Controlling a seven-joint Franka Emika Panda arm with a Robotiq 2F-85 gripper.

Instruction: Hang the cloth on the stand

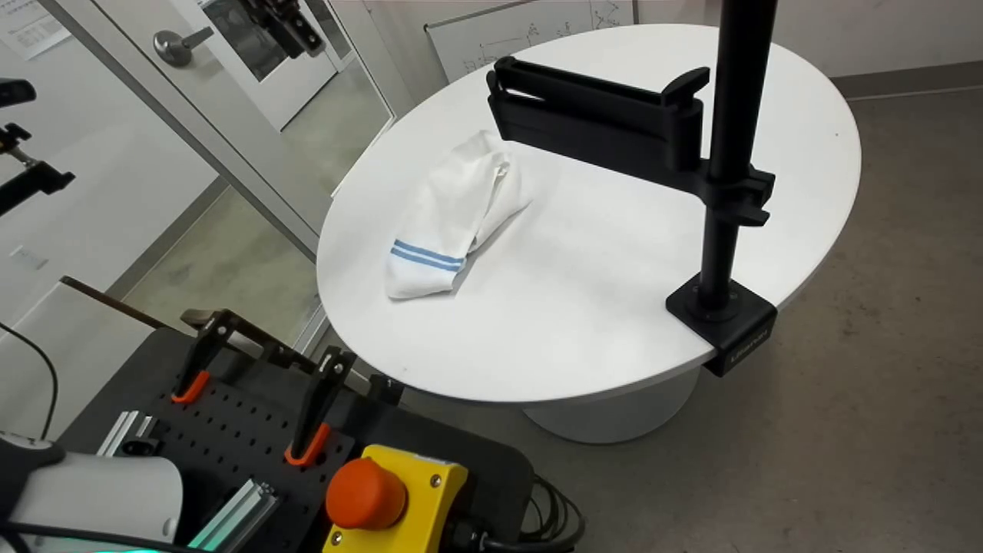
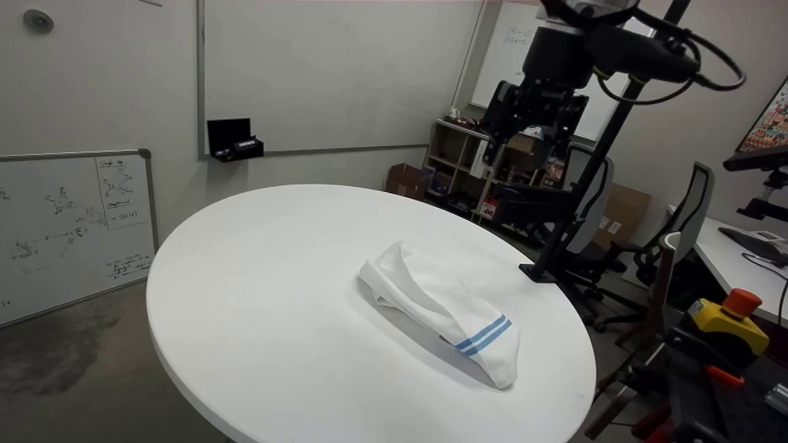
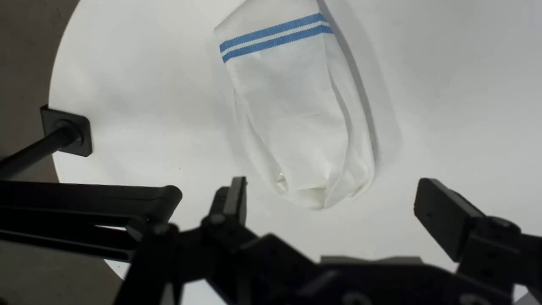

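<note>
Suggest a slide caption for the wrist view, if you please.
Open claw above a white table, where the blue-striped cloth lies loosely folded, apart from the black stand.

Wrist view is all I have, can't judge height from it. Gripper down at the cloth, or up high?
Observer: Up high. In an exterior view the gripper hangs well above the white table, apart from the cloth.
Operator: Bar and post both run out of my frame on the left. How do they join?
Observer: By a collar partway up; in an exterior view the post continues above it.
Operator: Anything else off my frame?
Observer: An orange-red button on a yellow box, on the black worktop beside the table.
</note>
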